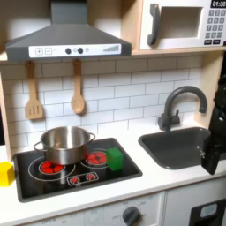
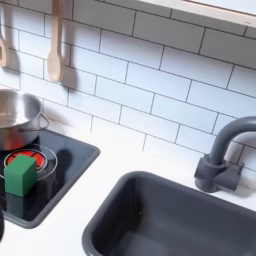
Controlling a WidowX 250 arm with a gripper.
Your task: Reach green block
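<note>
The green block is a small bright green cube standing on the black stove top, near its front right corner in the first exterior view. It stands just right of the steel pot. In the second exterior view the green block is at the left edge, on a red burner ring, in front of the pot. My gripper hangs as a dark shape at the first exterior view's right edge, over the sink's right side and far from the block. Its fingers are too dark to make out.
A yellow block lies on the counter left of the stove. The grey sink and dark faucet sit between gripper and stove. Wooden utensils hang on the tiled wall. A range hood and microwave are above.
</note>
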